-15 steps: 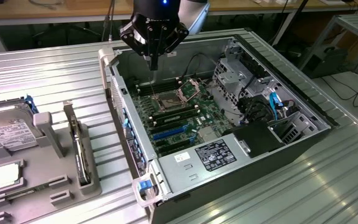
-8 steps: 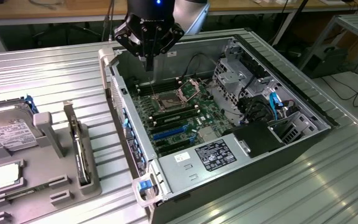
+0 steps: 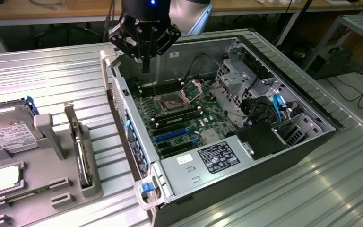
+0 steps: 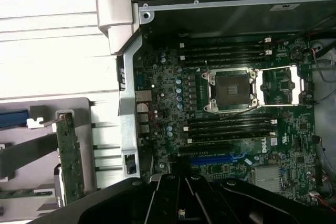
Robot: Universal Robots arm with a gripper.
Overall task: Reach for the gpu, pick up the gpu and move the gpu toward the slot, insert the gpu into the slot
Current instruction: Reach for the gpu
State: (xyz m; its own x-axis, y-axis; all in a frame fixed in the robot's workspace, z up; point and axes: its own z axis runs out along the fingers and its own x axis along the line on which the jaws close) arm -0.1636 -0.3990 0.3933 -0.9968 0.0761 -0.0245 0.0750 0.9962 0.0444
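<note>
Closed gripper (image 3: 145, 66) above case (image 3: 282, 184) (gpu (image 3: 83, 151) apart)

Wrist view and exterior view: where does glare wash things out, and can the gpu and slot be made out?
Wrist view: the metal table beside the case is washed out white, while the gpu and the blue slot on the dimmer board show plainly. Exterior view: glare on the table at the exterior view's left; the case interior is shaded, yet the slot's blue stands out.
</note>
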